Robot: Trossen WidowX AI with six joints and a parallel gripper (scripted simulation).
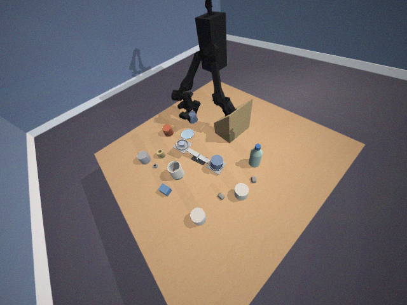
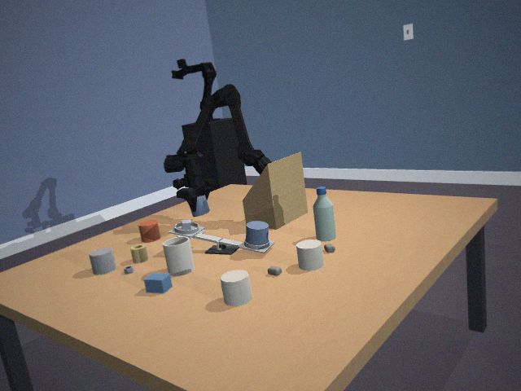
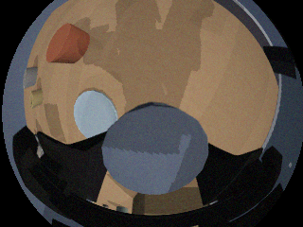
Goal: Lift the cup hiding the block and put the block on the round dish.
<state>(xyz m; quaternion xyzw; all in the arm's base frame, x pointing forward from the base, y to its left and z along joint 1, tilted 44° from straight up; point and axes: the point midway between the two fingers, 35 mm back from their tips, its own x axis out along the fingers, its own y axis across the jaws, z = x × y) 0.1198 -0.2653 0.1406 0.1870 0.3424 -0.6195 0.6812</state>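
My gripper [image 1: 191, 114] [image 2: 199, 200] is shut on a blue cup [image 1: 193, 117] [image 2: 201, 207] [image 3: 155, 156], held tilted above the table, behind the dish. The light blue round dish [image 1: 187, 133] [image 3: 95, 113] lies bare beyond the raised end of the balance; in the exterior view it is mostly hidden. The small pale block [image 1: 181, 143] [image 2: 186, 224] sits uncovered in the ring on the raised pan of the balance [image 1: 194, 153] [image 2: 210, 239]. The other blue cup [image 1: 216, 162] [image 2: 256, 233] stands upright on the lower pan.
A red cylinder [image 1: 167, 130] [image 2: 150, 230] [image 3: 67, 44] stands left of the dish. A tan wedge-shaped block [image 1: 238, 122] [image 2: 288, 189] stands right of it, near the arm. A teal bottle [image 1: 255, 157] [image 2: 324, 218], an open white cup [image 1: 177, 171] [image 2: 179, 257] and several small objects stand towards the front.
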